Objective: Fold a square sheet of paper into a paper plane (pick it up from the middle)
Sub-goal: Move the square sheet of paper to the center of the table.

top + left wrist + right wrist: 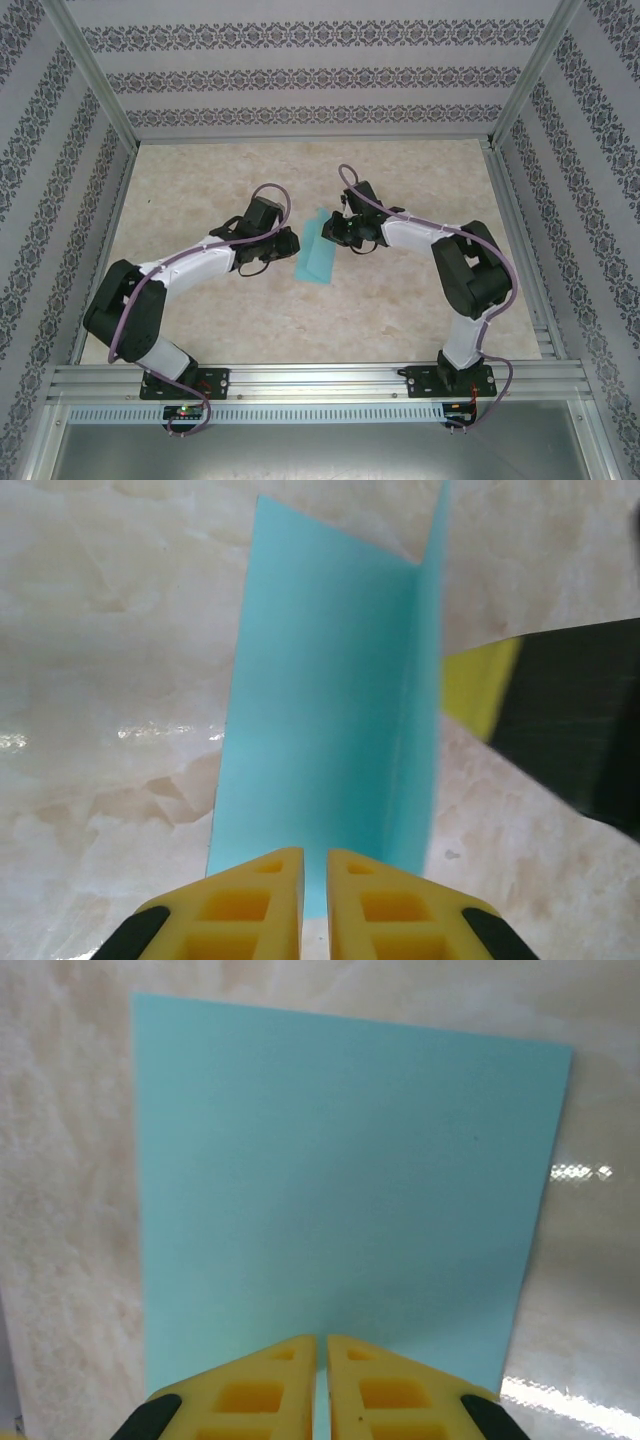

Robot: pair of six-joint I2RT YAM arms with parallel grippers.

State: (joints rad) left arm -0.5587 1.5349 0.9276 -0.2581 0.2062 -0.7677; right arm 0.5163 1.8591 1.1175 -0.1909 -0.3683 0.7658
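The square sheet of paper [316, 255] is turquoise and lies mid-table between my two grippers. In the left wrist view the sheet [320, 710] is bent along a crease: its left half lies flat and its right half stands up. My left gripper [315, 865] is almost shut, with its yellow fingertips over the near edge of the flat half and the paper beneath them, not between them. My right gripper [321, 1345] is slightly open at the edge of the raised half [340, 1170], which faces its camera. From above, the left gripper [293, 243] and right gripper [333, 232] sit on either side of the sheet.
The table is pale marble-patterned [400, 310], fenced by aluminium rails [510, 240] and patterned walls. The right gripper's black and yellow finger [560, 730] stands just behind the raised flap. Both arm bases sit at the near edge.
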